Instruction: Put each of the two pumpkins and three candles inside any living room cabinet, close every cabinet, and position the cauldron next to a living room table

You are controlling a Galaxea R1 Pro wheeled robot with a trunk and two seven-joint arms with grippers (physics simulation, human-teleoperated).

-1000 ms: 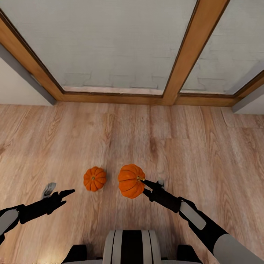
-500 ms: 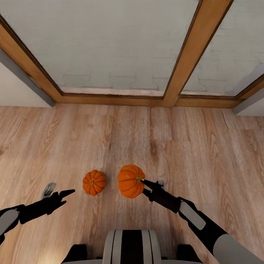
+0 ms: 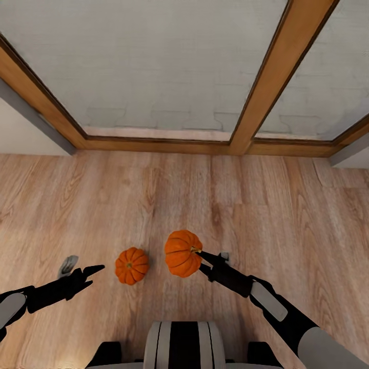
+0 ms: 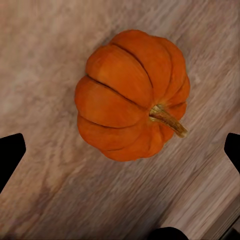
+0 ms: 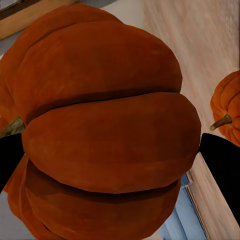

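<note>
1. Along the far side, a wood-framed window (image 3: 154,61) met the plank floor (image 3: 287,215), which lay bare and wide on both sides of the arms.
2. The right gripper (image 3: 200,254) held the larger pumpkin (image 3: 182,252) clamped between its fingers, raised off the floor.
3. The smaller pumpkin (image 3: 131,265) sat on the floor just beside the held one, apart from it, its stem tilted.
4. The left gripper (image 3: 92,270) hovered near the smaller pumpkin with jaws spread wide, gripping nothing.

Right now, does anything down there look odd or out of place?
Yes: a pumpkin sits loose on the wood floor, an unusual spot. The right claw holds a second pumpkin. Nothing looks spilled or damaged.
</note>
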